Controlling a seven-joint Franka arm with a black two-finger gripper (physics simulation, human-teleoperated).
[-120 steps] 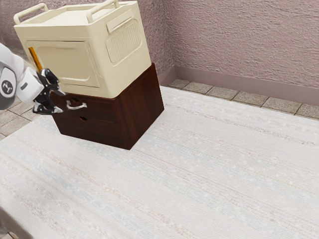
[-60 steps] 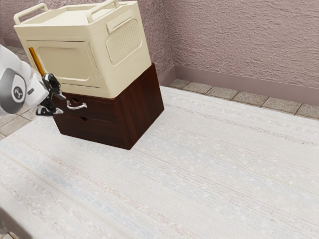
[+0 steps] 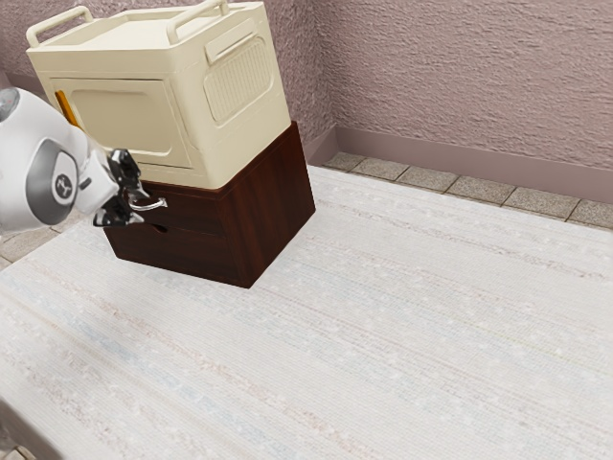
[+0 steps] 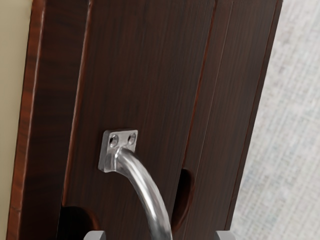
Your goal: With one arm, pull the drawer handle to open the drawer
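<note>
The arm (image 3: 43, 182) is entering from the exterior view's left and is extending toward the front of a dark wooden cabinet (image 3: 273, 206). The cabinet is standing on the counter (image 3: 383, 335), whose pale surface is showing faint stripes. A cream storage box (image 3: 124, 120) is resting on top of the cabinet, with an orange strip (image 3: 65, 107) showing near one edge of its front panel.

The upper drawer (image 4: 142, 65) is sitting closed in the cabinet, above the lower drawer (image 4: 227, 125). The curved metal handle (image 4: 145, 187) is projecting from the face of the upper drawer, and its mounting plate (image 4: 106, 155) is bearing two screws. One rounded cutout (image 4: 75, 225) is opening at the upper drawer's top edge; a second rounded cutout (image 4: 184, 197) is opening at the lower drawer's top edge.

The gripper (image 3: 137, 198) is positioned at the handle in a released state. Its two fingers (image 4: 95, 235) are standing apart, and the handle is passing between them. Both fingers are probably standing clear of the metal, though the dark overlap in the exterior view is making the gap hard to judge.
</note>
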